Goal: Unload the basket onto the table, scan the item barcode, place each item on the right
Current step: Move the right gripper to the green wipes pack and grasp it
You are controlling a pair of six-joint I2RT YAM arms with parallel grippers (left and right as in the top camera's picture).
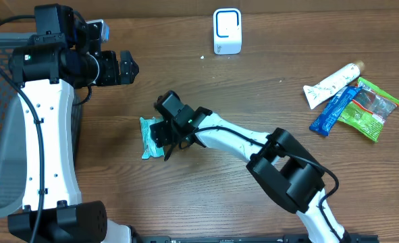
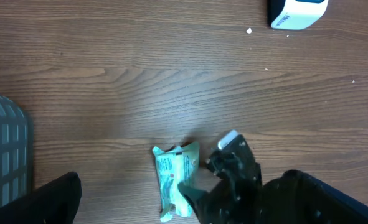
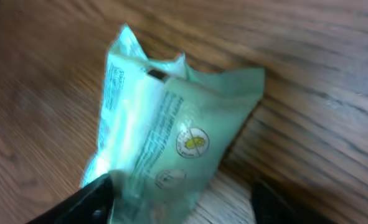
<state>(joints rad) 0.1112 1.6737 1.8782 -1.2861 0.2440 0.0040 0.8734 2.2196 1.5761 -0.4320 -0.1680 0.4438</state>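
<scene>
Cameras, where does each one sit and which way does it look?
Overhead: above the table, looking straight down; left arm, right arm, teal packet, white scanner show.
Left wrist: on the left arm, looking down at the packet and right tool; own dark finger bottom-left.
Right wrist: on the right arm, close over the packet; own fingers at bottom edge.
Shared: all three show the packet.

No text can be read. The green packet [image 3: 146, 118] carries blurred print lines and a round yellow emblem [image 3: 193, 143] near frame centre.
</scene>
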